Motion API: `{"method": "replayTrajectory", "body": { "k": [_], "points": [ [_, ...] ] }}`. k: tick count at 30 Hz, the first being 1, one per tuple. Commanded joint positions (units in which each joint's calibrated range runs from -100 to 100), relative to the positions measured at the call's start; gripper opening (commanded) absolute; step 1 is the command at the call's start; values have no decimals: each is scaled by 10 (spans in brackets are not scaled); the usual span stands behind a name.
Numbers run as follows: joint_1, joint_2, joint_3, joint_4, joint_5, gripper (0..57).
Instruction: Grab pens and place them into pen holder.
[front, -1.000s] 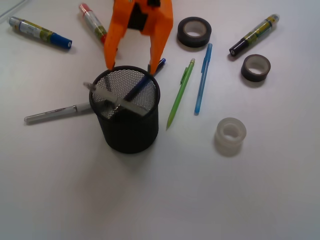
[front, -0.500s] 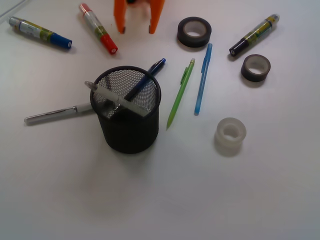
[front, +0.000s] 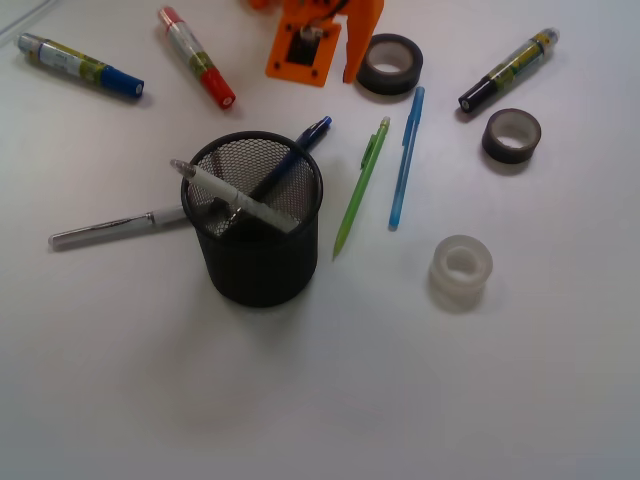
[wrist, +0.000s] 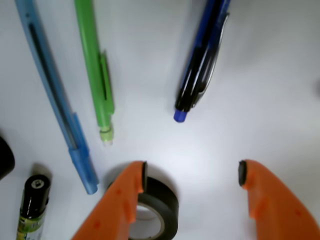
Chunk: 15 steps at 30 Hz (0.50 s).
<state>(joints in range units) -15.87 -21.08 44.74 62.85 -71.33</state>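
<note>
White tabletop (front: 300, 400) is being viewed from the front, with the black mesh pen holder (front: 258, 255) standing left of centre. One pen is already being held by it: the white-clear pen (front: 235, 197) lying tilted across the rim. Four pens are still lying on the table: the lime green pen (front: 361, 186) and the light blue pen (front: 404, 155) side by side just right of the holder, the dark blue pen behind it, and the silver-white pen (front: 105, 228) on the left, its end reaching the holder wall. The gripper (wrist: 192, 175) is being held above the far part of the table, jaws spread apart and nothing between them; in the wrist view the black tape roll (wrist: 152, 212) is sitting under one finger. The step in hand is judged to be the approach to a second pen, probably the dark blue one, whose end is lying nearest the open jaws. The next move is calling for a descent with the jaws set across the dark blue barrel, not along it. Room is tight there: the green pen is lying just beside, and the tape roll is sitting close behind. Open table is being left toward the near edge, well apart from the clear tape roll (front: 461, 270).
</note>
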Motion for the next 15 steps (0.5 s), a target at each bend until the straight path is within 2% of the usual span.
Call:
{"method": "replayTrajectory", "body": {
  "k": [1,15],
  "points": [
    [-3,51,-3,-50,0,214],
    [32,201,-4,-223,21,215]
  ]
}}
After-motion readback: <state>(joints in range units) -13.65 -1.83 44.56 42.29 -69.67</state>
